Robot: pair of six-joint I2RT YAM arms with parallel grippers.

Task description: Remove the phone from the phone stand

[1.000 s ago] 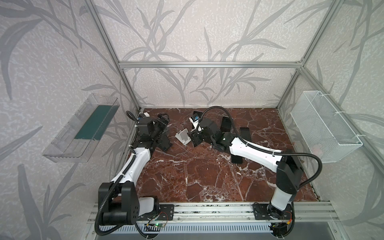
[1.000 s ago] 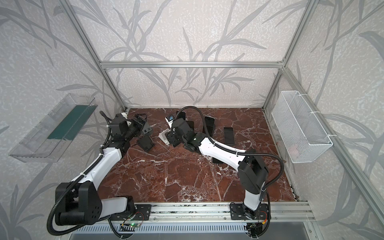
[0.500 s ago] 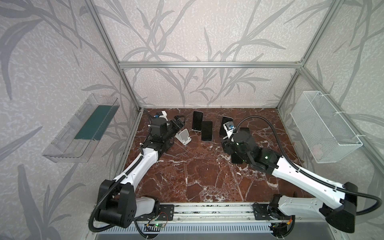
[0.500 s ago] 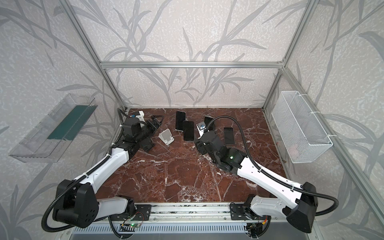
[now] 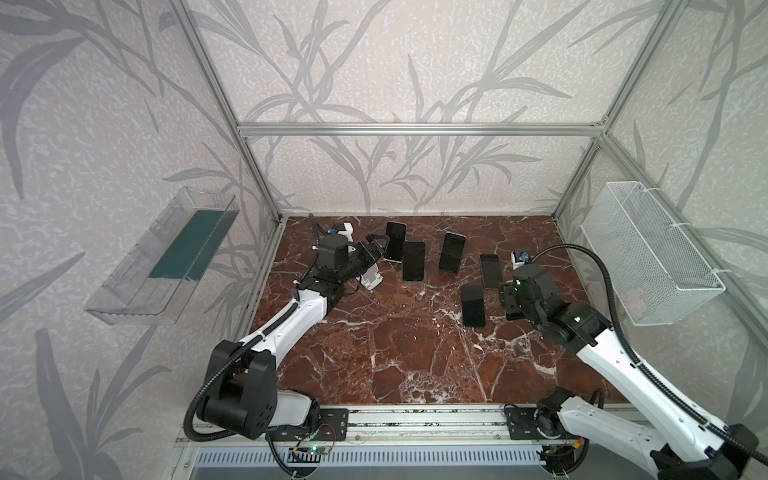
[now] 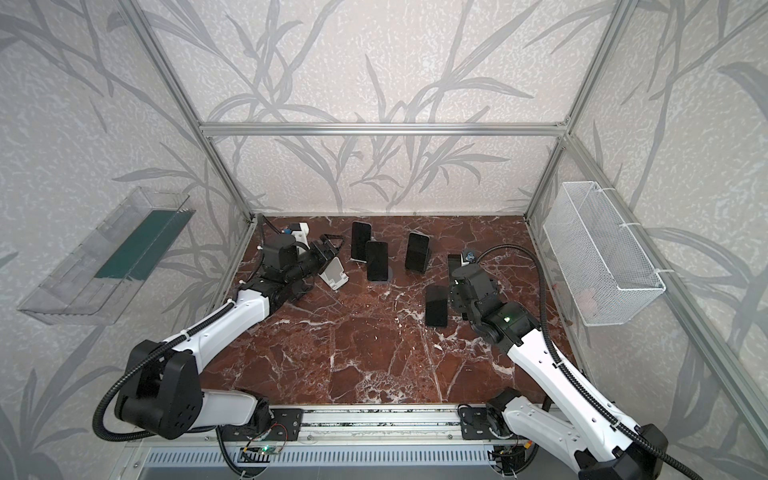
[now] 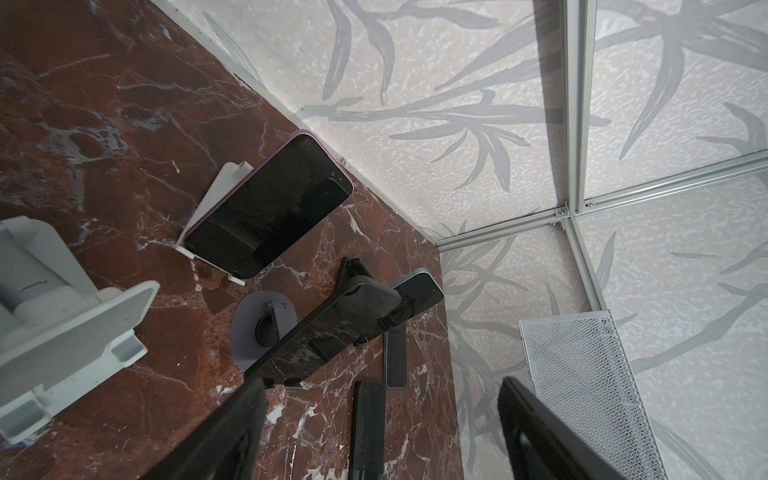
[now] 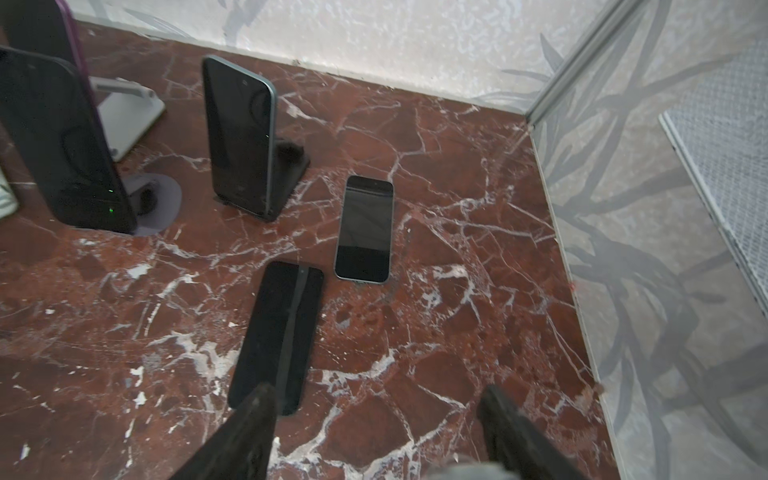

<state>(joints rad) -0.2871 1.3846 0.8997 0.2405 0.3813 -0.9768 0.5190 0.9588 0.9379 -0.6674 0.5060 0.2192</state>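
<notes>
Three dark phones lean on stands at the back. A purple-edged phone (image 5: 395, 247) (image 7: 270, 208) sits on a white stand (image 7: 226, 183), and a black phone (image 5: 413, 261) (image 8: 62, 141) on a round grey-based stand (image 7: 249, 328). A teal-edged phone (image 5: 452, 252) (image 8: 241, 133) sits on a black stand (image 8: 291, 174). My left gripper (image 5: 374, 249) (image 7: 382, 436) hangs open and empty over an empty white stand (image 5: 370, 279) (image 7: 70, 332), just left of the purple-edged phone. My right gripper (image 8: 376, 395) is open and empty, well above the floor at the right.
Two phones lie flat on the marble floor (image 5: 395, 353): a grey one (image 5: 491, 271) (image 8: 365, 228) and a black one (image 5: 473, 305) (image 8: 276, 336) by my right gripper's finger. A wire basket (image 5: 648, 257) hangs on the right wall, a clear tray (image 5: 166, 257) on the left wall.
My right arm has pulled back from the stands at the back middle to the right side. My left gripper has swung from the left wall to the empty white stand.
</notes>
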